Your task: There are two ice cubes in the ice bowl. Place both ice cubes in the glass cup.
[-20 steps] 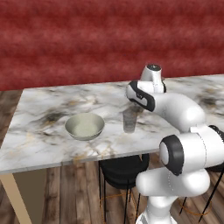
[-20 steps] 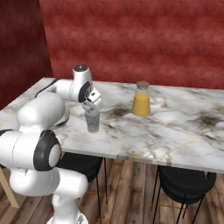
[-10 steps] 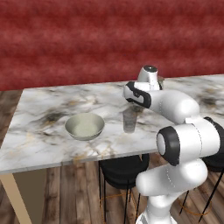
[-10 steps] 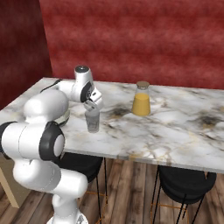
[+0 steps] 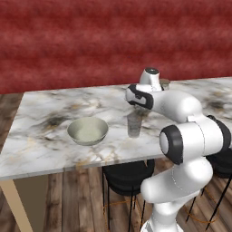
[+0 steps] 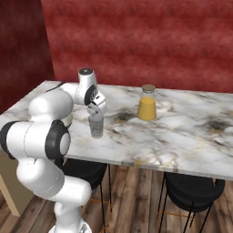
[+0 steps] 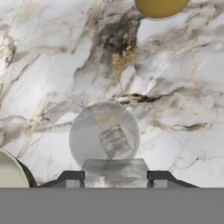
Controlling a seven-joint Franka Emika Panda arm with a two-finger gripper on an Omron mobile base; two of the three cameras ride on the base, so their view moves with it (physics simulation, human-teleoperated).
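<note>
hand grips ice cube above glass cup; second cube inside.

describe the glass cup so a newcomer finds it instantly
On the marble table, look directly under the gripper. The glass cup stands between the ice bowl and the amber bottle: a small, clear, straight-sided tumbler.

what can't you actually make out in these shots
- Ice bowl: hand view, cut off by the left edge; right base view, mostly hidden by the arm.
- Amber bottle: hand view, cut off by the top edge.
- Ice cube inside the glass cup: both base views, too small and see-through to pick out.
- Gripper: left base view, the fingers blur into the cup's rim.
</note>
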